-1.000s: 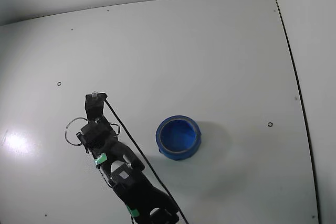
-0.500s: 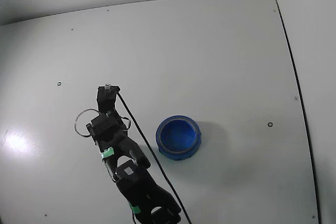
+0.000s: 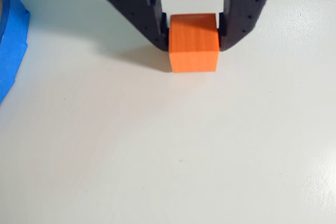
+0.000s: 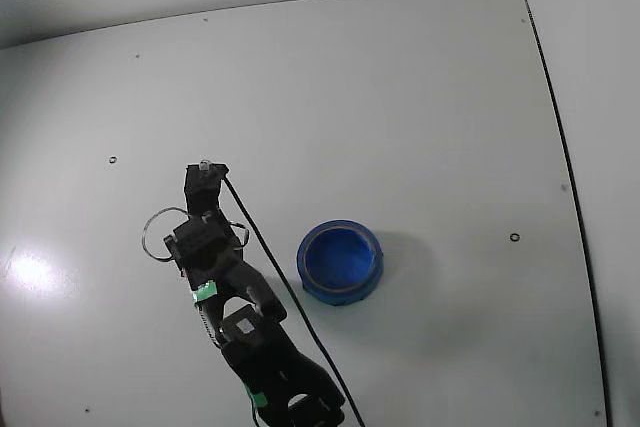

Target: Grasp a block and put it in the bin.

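In the wrist view a small orange block with plain faces sits between my two black fingers, which press on its left and right sides. My gripper is shut on it, close over the white table. The blue bin shows only as a rim piece at the left edge of that view. From the fixed view, the bin stands round and open on the table, just right of my black arm. The arm hides the block and the fingers there.
A black cable runs along the arm toward the bin's side. The white table has a few small dark holes. A dark seam marks its right edge against a wall.
Between one second and half a second ago the arm's tip swung right and slightly up in the fixed view, closer to the bin. Since then it has held still.
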Robot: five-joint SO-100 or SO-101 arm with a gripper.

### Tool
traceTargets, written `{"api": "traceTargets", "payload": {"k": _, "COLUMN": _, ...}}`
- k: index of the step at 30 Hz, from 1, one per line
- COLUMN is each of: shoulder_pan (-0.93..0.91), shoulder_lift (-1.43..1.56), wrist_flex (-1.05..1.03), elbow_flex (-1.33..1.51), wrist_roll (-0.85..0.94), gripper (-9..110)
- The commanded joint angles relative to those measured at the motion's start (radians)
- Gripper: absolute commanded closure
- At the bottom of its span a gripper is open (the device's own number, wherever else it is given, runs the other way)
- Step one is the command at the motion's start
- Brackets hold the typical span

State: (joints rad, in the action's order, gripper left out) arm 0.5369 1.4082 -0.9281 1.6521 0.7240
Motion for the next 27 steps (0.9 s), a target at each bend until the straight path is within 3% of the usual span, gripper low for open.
{"api": "traceTargets", "payload": {"k": 1, "shoulder_pan": -0.014, "shoulder_lift": 0.038, "wrist_flex": 0.015, "elbow_flex": -0.061, "wrist_roll": -0.008, "gripper": 100}}
{"api": "traceTargets", "payload": {"k": 6, "shoulder_pan": -0.107, "shoulder_lift": 0.098, "wrist_flex": 0.015, "elbow_flex": -0.060, "wrist_roll": -0.095, "gripper": 102}}
{"api": "traceTargets", "payload": {"k": 15, "shoulder_pan": -0.436, "shoulder_lift": 0.454, "wrist_flex": 0.015, "elbow_flex": 0.023, "wrist_roll": -0.288, "gripper": 102}}
{"api": "traceTargets", "payload": {"k": 21, "shoulder_pan": -0.571, "shoulder_lift": 0.638, "wrist_flex": 0.015, "elbow_flex": 0.235, "wrist_roll": -0.270, "gripper": 101}}
{"api": "traceTargets", "payload": {"k": 27, "shoulder_pan": -0.592, "shoulder_lift": 0.730, "wrist_flex": 0.017, "elbow_flex": 0.471, "wrist_roll": -0.224, "gripper": 101}}
